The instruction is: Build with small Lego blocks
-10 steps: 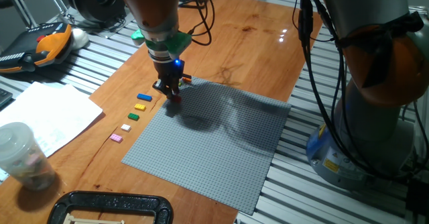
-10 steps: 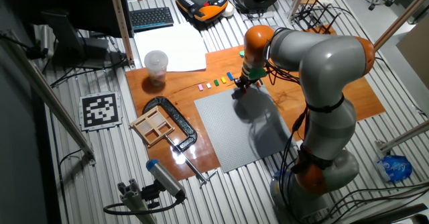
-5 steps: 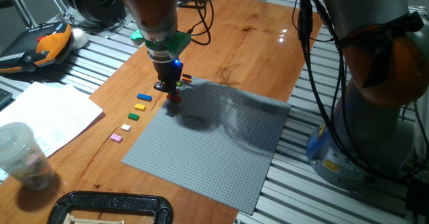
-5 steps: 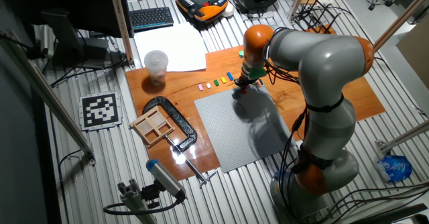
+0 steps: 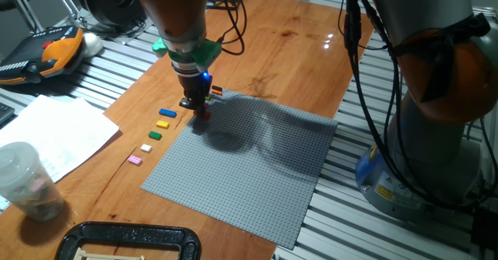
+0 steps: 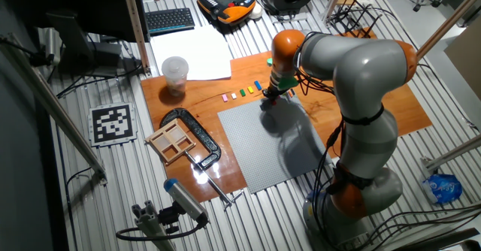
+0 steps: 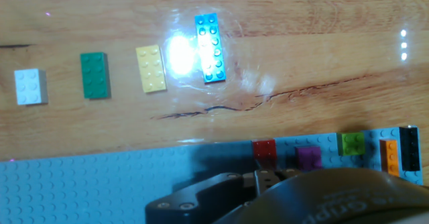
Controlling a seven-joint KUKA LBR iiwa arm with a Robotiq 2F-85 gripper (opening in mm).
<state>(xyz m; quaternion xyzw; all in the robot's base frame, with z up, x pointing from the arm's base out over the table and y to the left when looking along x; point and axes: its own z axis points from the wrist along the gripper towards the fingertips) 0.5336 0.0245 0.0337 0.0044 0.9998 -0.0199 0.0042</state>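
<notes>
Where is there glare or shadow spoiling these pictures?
Hand view: a bright glare patch on the wood washes out the gap between the yellow brick and the blue brick. One fixed view: the arm's dark shadow falls across the grey baseplate. The other fixed view: bricks too small to read.

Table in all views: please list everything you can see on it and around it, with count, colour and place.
loose bricks: 5; pink, white, green, yellow, blue; in a row on the wood beside the baseplate
mounted bricks: 5; red, purple, lime, orange, black; along the baseplate's edge
baseplate: 1, grey, on the table
table: 1, brown wood
paper: white, beside the table
cup: 1, clear, near the paper
clamp: 1, black, front edge
gripper: 1, black, low at the red brick
arm: 1, grey and orange
</notes>
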